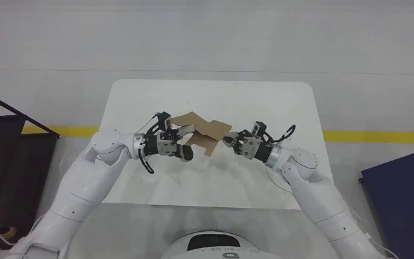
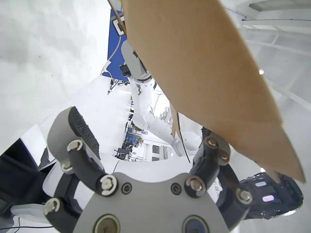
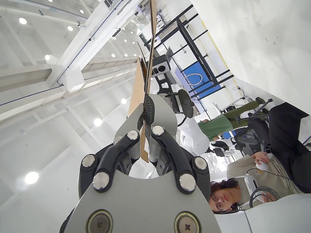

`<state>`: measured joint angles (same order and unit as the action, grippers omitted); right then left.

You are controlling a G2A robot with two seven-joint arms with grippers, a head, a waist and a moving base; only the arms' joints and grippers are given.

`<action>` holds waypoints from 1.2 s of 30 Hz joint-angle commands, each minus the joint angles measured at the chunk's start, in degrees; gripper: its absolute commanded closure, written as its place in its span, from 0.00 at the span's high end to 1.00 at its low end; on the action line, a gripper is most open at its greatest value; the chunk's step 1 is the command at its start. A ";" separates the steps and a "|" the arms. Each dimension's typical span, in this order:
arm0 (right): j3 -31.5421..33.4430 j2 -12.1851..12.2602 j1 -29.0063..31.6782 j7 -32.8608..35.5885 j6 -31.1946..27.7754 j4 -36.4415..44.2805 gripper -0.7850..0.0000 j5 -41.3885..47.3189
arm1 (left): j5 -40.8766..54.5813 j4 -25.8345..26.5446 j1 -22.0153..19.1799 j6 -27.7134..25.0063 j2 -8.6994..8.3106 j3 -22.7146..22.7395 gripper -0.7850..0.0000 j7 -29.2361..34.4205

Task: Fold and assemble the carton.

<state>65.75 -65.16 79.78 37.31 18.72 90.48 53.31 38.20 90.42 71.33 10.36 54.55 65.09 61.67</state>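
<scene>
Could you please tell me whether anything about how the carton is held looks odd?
Yes: the carton hangs skewed above the table, unassembled. The right gripper is clamped on one edge, but the left gripper stands partly open, a panel merely resting against it. No damage is visible.

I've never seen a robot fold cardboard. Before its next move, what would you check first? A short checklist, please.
1. Right gripper clamped on the carton edge: ok.
2. Left gripper partly open, fingers apart: ok.
3. Left gripper touching the carton: cannot tell, a panel hides one finger.
4. Carton held between both arms over the table: ok.
5. Carton formed into a box: not ok, its panels lie nearly flat.
</scene>
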 commanded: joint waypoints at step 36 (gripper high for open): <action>1.66 -0.55 2.35 -6.87 -7.40 2.29 0.00 -3.79 | -6.43 8.75 8.63 -6.53 -1.62 7.22 0.13 -1.59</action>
<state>67.33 -65.70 82.11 30.43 11.39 92.75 49.47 31.99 99.13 79.67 4.37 52.97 72.27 59.71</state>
